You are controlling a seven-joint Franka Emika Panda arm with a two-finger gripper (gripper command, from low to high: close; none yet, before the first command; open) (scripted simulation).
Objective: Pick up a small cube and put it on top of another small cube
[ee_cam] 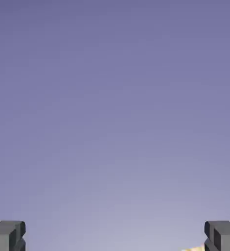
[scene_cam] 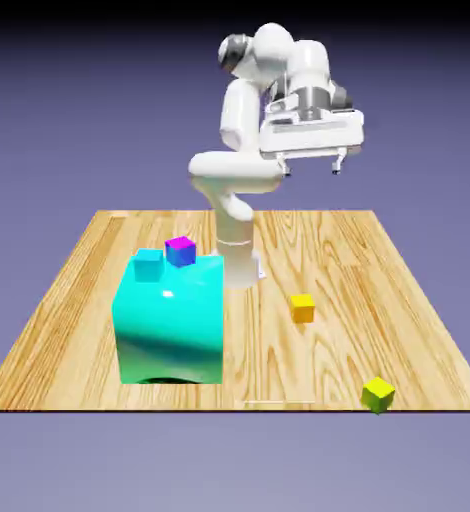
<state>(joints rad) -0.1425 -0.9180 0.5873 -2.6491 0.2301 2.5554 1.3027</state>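
Arm raised above the desk [scene_cam: 99,300], jaws spread wide and empty. The gripper [scene_cam: 311,165] hangs high over the small cube [scene_cam: 302,308], which rests on the desk well below and slightly toward the camera, right of the big teal block [scene_cam: 169,325].

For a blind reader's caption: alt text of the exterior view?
A white robot arm holds its open gripper high above a wooden table. Below sit a large teal block topped by two small cubes, an orange-yellow cube and a lime cube.
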